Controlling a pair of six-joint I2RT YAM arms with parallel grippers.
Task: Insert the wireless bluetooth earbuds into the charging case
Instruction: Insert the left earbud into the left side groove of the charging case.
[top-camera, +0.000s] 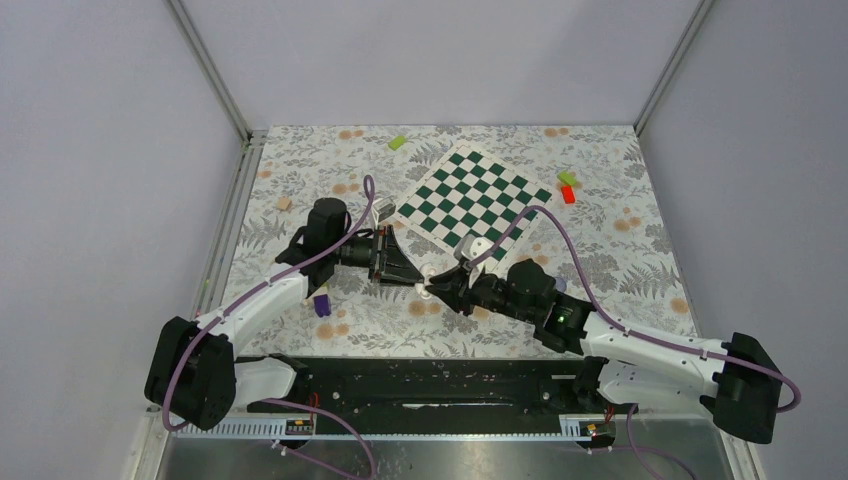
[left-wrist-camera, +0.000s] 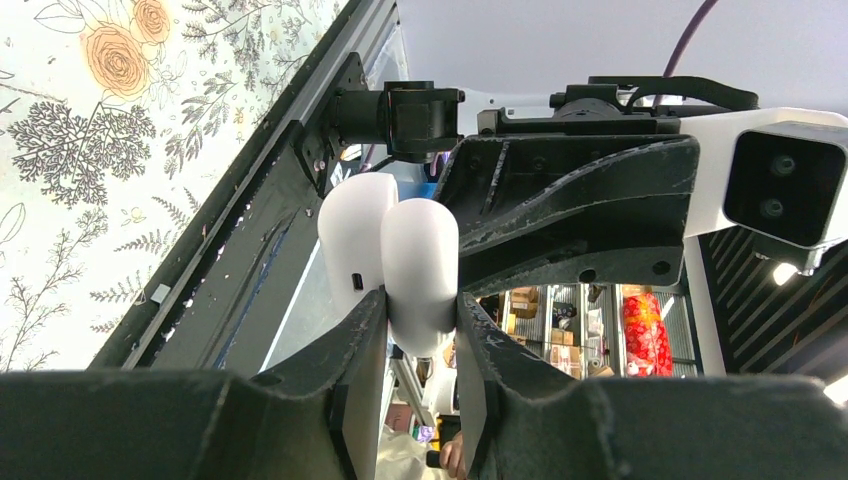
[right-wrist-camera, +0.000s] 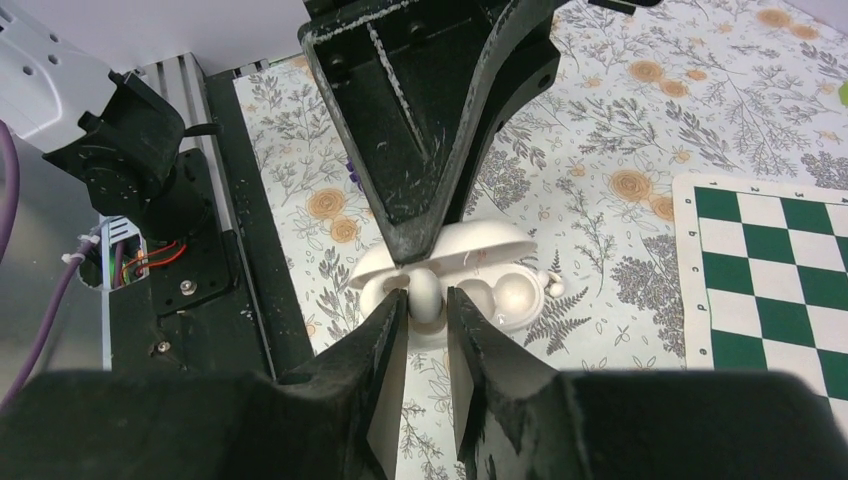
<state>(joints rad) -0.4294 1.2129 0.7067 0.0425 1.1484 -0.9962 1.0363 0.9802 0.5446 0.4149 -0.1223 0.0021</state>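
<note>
The charging case (right-wrist-camera: 512, 296) is held open well above the floral cloth, lid up. My left gripper (left-wrist-camera: 420, 302) is shut on the case (left-wrist-camera: 420, 262), and its black fingers (right-wrist-camera: 420, 190) come down onto the lid in the right wrist view. One earbud (right-wrist-camera: 425, 290) sits in the case's left socket. My right gripper (right-wrist-camera: 428, 300) stands astride it, slightly open, with thin gaps on both sides. The right socket holds nothing. A small white piece sticks out at the case's right end. From above, both grippers (top-camera: 408, 277) (top-camera: 437, 291) meet at the case (top-camera: 424, 288).
A green-and-white chessboard (top-camera: 470, 195) lies just behind the grippers. A green-white-purple block (top-camera: 322, 304) stands near the left arm. A green block (top-camera: 398, 142), red and green blocks (top-camera: 568, 188) and a tan block (top-camera: 284, 203) lie farther off. The black base rail (right-wrist-camera: 185, 240) runs close by.
</note>
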